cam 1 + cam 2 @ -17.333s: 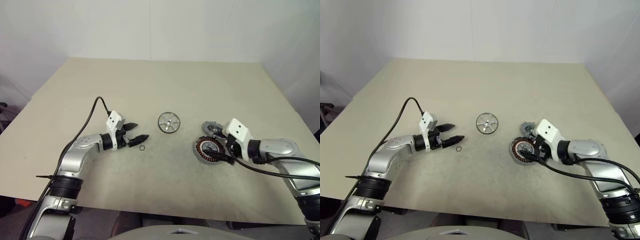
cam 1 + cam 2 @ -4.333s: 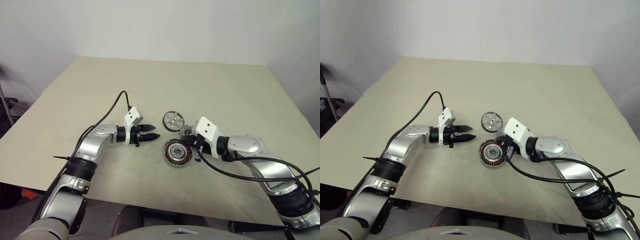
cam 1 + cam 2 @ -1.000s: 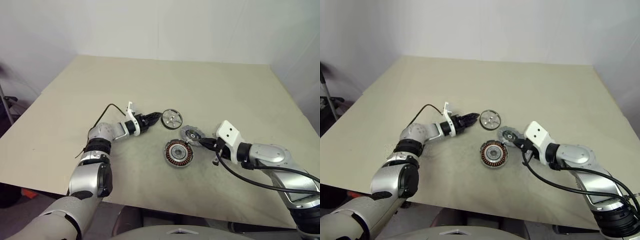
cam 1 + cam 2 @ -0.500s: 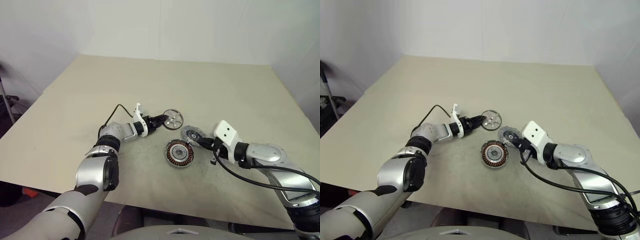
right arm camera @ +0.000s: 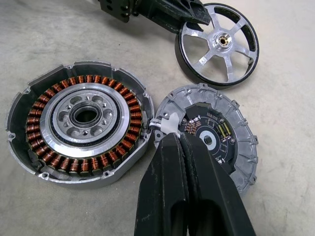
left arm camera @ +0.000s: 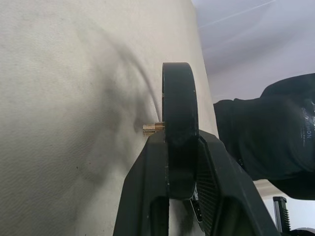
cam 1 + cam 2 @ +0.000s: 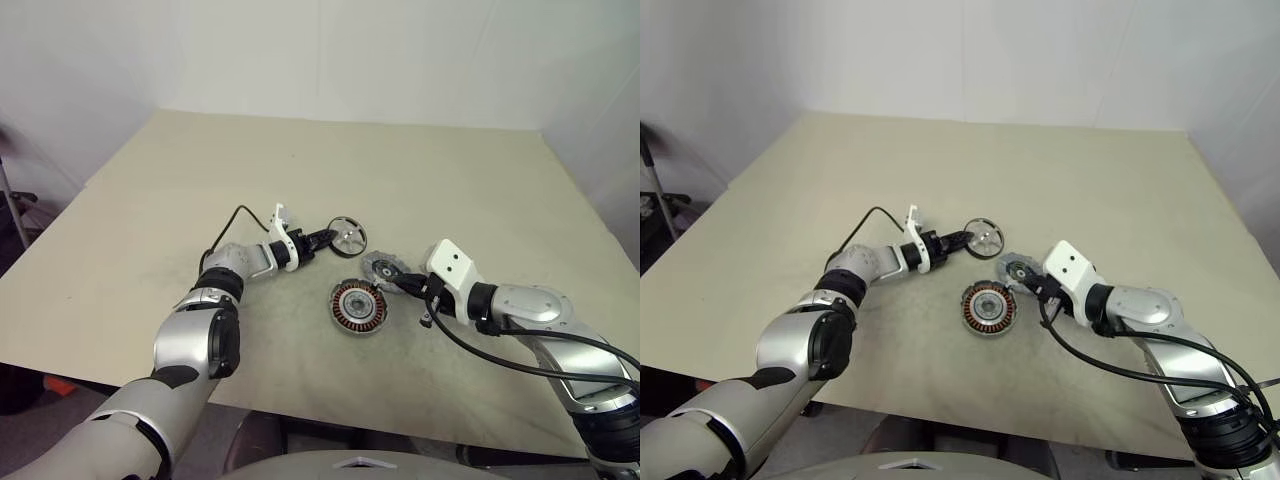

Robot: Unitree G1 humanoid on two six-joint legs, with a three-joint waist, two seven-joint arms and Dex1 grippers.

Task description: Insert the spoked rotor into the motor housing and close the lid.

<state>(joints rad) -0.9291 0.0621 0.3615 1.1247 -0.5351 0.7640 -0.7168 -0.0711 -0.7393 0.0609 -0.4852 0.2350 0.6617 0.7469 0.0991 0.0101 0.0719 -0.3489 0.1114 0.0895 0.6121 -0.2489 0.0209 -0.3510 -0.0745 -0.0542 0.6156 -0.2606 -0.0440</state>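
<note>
Left gripper (image 7: pixel 327 237) reaches toward the shiny silver spoked rotor with dark rim (image 7: pixel 347 237), which is tilted up on its edge on the beige counter (image 7: pixel 420 170). In the left wrist view the two black fingers (image 6: pixel 212 167) sit on either side of the rotor's dark rim, one pad on each face, so the fingers are clamped on the rotor's edge. A small brass-coloured hub pin (image 6: pixel 153 129) sticks out from the rotor's face toward the counter.

Round grey-rimmed motor housing with a ring of copper wire coils around a dark centre (image 7: pixel 357 305) lies flat on the counter, nearer the robot than the rotor and apart from it. Its coil side faces up, and nothing sits in it.

Dull grey ribbed round lid (image 7: pixel 384 270) lies flat just beside the housing, on the housing's right; in the right wrist view their rims almost touch. The lid's dark centre with a small circuit-like patch faces up.

Right gripper (image 5: pixel 180 139) hangs over the lid's near edge, close to the gap between lid and housing. Its fingers (image 5: pixel 166 162) are pressed together with nothing between them. I cannot tell whether the tips touch the lid.

A black cable (image 7: pixel 228 222) loops from the left wrist.
</note>
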